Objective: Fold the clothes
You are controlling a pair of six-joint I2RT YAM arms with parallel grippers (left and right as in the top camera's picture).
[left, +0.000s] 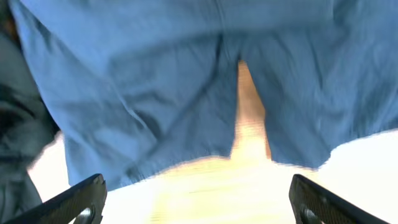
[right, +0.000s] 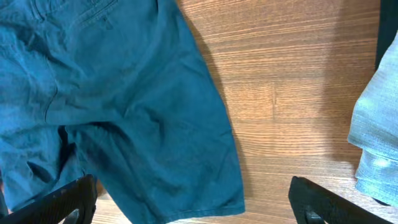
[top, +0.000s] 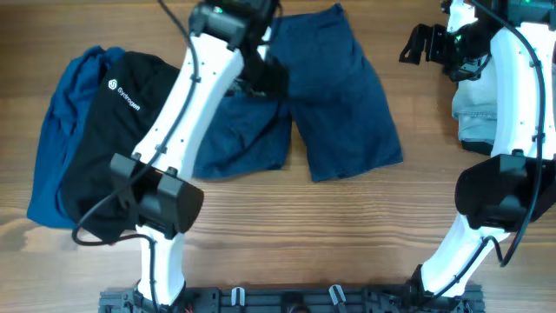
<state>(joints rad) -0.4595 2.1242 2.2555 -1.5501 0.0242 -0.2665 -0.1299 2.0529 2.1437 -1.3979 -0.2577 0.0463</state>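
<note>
The dark navy shorts [top: 334, 96] lie spread flat on the wooden table, both legs pointing toward the front. They also show in the left wrist view [left: 161, 87] and in the right wrist view [right: 124, 106]. My left gripper [top: 261, 76] is open and empty above the shorts' left part; its fingers [left: 199, 202] hold nothing. My right gripper [top: 426, 43] is open and empty at the far right, beside the shorts' right leg; its fingers [right: 196, 202] hold nothing. A black top with a white logo [top: 122, 130] lies on a royal-blue garment [top: 56, 130] at the left.
A pale blue denim piece [top: 473, 113] lies at the right under the right arm; it also shows in the right wrist view [right: 379, 137]. Bare wood [top: 347, 235] shows in front of the shorts. The arm bases stand at the front edge.
</note>
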